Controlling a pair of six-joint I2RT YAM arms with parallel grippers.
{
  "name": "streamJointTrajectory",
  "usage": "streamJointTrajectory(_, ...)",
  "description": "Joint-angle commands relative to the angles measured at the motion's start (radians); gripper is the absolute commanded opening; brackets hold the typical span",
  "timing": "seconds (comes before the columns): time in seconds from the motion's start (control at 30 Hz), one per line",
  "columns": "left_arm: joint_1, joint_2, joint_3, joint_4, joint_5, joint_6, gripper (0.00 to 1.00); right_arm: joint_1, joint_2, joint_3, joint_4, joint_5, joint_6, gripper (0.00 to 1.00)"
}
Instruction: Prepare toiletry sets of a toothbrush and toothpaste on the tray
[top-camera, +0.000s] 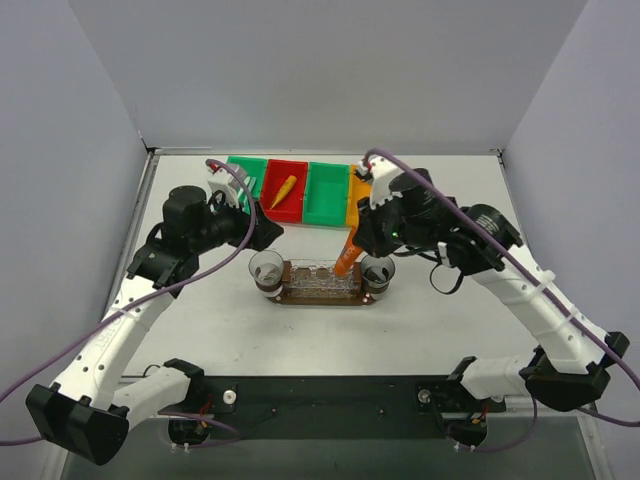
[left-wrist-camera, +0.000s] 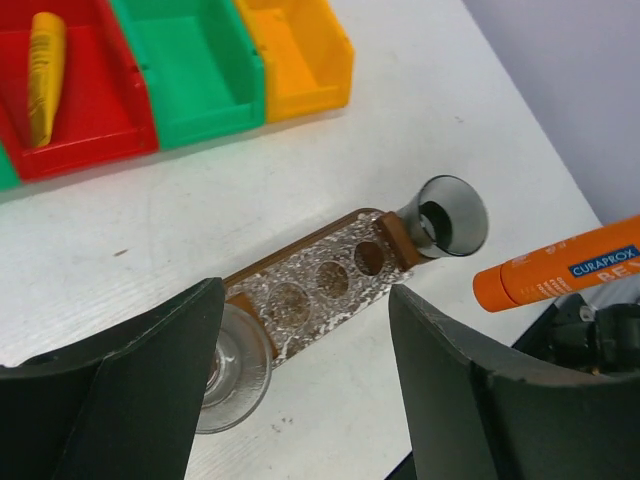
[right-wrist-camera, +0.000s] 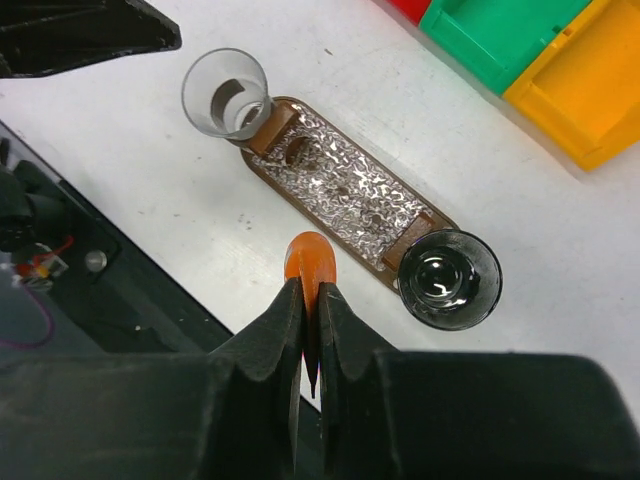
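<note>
The dark-brown oval tray (top-camera: 318, 295) lies mid-table and carries a clear patterned insert with round holes; it also shows in the left wrist view (left-wrist-camera: 382, 232) and the right wrist view (right-wrist-camera: 268, 138). My right gripper (top-camera: 354, 240) (right-wrist-camera: 311, 300) is shut on the orange toothpaste tube (top-camera: 347, 260) (right-wrist-camera: 310, 262) (left-wrist-camera: 570, 266) and holds it cap-down high above the tray's right end. The yellow toothpaste tube (top-camera: 283, 190) (left-wrist-camera: 45, 75) lies in the red bin (top-camera: 297, 208). My left gripper (top-camera: 268, 235) (left-wrist-camera: 300, 400) is open and empty, above the tray's left end. I cannot make out any toothbrush.
A clear glass (top-camera: 266, 268) (left-wrist-camera: 235, 365) (right-wrist-camera: 225, 92) stands at the tray's left end and a dark glass (top-camera: 377, 272) (left-wrist-camera: 450, 215) (right-wrist-camera: 450, 278) at its right end. A row of green (top-camera: 326, 195), red and orange (top-camera: 358, 205) bins stands behind the tray.
</note>
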Motion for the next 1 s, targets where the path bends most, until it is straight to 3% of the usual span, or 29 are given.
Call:
streamJointTrajectory(0.0,0.004,0.001,0.049,-0.077,-0.167,0.042,0.77,0.09,0.08,0.03,0.004,0.274,-0.036,0.0)
streamJointTrajectory(0.27,0.005,0.023,0.038,-0.054,-0.143,0.042,0.78,0.13,0.15,-0.055,0.099,0.343,-0.027,0.0)
streamJointTrajectory(0.97,0.027,0.023,0.027,-0.044,-0.135,0.023,0.78,0.119,0.17,-0.217,0.243,0.338,-0.027,0.0)
